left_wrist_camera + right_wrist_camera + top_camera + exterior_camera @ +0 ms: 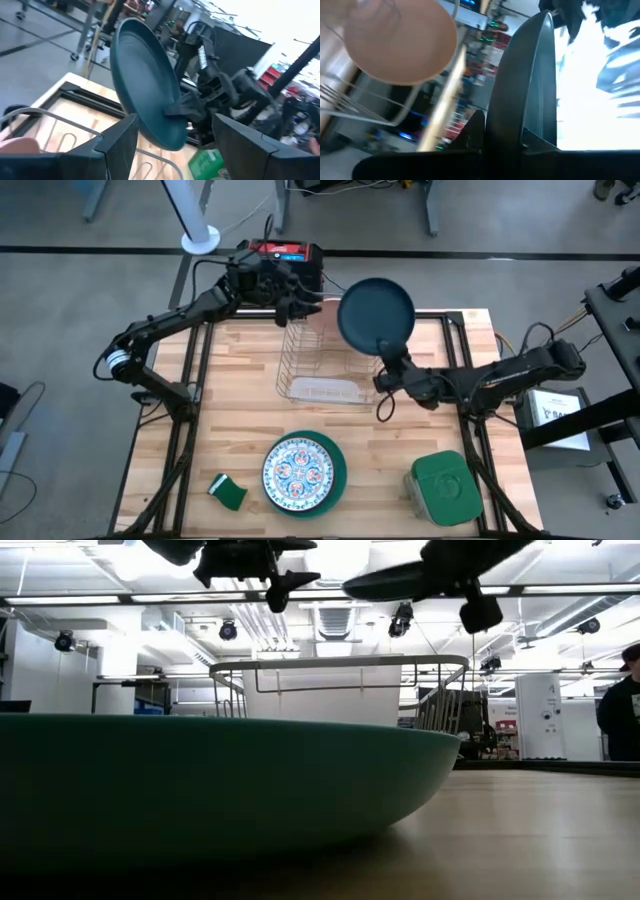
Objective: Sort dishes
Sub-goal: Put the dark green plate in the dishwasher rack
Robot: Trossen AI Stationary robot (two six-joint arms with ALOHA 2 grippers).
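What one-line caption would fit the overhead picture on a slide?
Right gripper holds a dark teal plate above the wire dish rack; the left gripper waits open beside it.

The table [240, 390] is pale wood laid in strips, with a smooth, faintly shiny top and a dark metal frame. The dish rack [322, 365] is thin bright wire, with a translucent plastic tray under it. The dark teal plate [376, 312] has a smooth, satin glaze; the salmon-pink plate [402, 42] looks matt. The ornamented plate [298, 471] is glossy, sitting on the smooth bright teal-green plate [338, 470]. The container [444, 488] has a plastic green lid. The sponge [228, 492] looks rough and soft. The arms are matt black.
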